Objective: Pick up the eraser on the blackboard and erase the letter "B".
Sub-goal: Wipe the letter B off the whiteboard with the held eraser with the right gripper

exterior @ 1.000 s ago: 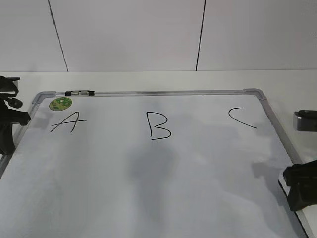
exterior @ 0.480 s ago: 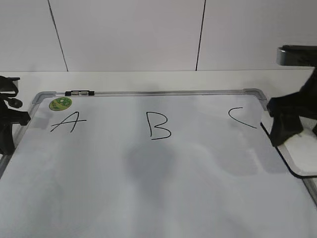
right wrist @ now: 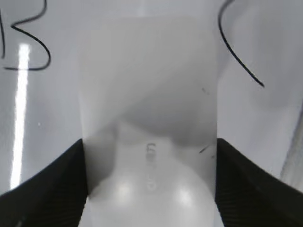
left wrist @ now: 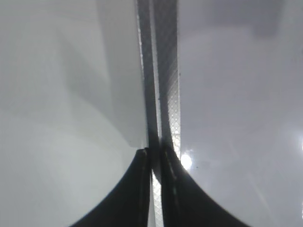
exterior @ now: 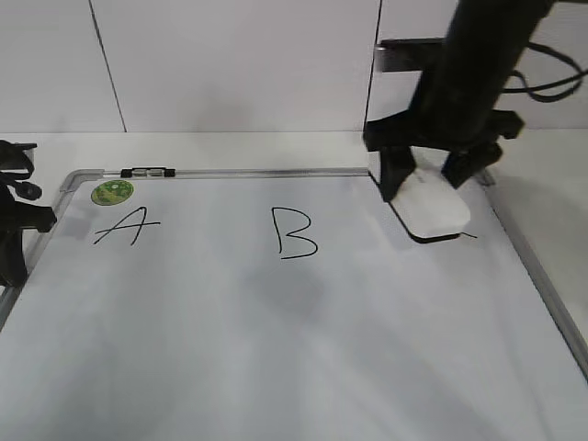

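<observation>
Holding the eraser (exterior: pixel 430 209) between its closed-in jaws, the right end effector (exterior: pixel 432 184) hovers over the blackboard (exterior: pixel 276 349), covering most of the "C", so pickup is done! The letter "B" (exterior: pixel 294 231) sits untouched to its left; wiping remains. The right wrist view reveals the eraser's grey print; the left wrist view shows the left end effector (left wrist: pixel 155 156) pinched on the frame.
</observation>
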You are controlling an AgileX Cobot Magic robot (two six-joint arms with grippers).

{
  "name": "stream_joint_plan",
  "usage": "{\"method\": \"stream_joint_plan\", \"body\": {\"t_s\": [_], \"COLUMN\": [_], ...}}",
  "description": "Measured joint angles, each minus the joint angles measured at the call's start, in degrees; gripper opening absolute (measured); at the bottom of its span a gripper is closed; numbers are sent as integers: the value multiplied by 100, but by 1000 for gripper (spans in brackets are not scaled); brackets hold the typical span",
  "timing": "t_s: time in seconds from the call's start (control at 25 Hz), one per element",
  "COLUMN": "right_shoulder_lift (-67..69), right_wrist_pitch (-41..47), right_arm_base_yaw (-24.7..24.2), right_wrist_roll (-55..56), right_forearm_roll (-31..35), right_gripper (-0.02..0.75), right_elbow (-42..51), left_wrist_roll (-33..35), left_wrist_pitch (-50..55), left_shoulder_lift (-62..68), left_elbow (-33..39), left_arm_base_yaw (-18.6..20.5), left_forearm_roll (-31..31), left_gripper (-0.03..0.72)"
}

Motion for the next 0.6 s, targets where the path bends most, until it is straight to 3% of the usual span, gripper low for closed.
{"method": "stream_joint_plan", "body": {"t_s": [0.28, 0.6], "right_shoulder_lift": [1403, 2522], "right_wrist_pitch": [10, 10], "right_arm_base_yaw": [461, 509], "right_wrist_roll": [-67, -67], "right_forearm_roll": [-59, -241], "right_gripper": [572, 571], "right_elbow": [-1429, -2469], "left_wrist_roll": [0, 0], "left_wrist_pitch": [0, 10], "left_shoulder_lift": [0, 0], "left_elbow": [0, 0], "left_arm_base_yaw": [0, 0], "left_forearm_roll": [-23, -60], "left_gripper": [16, 16]}}
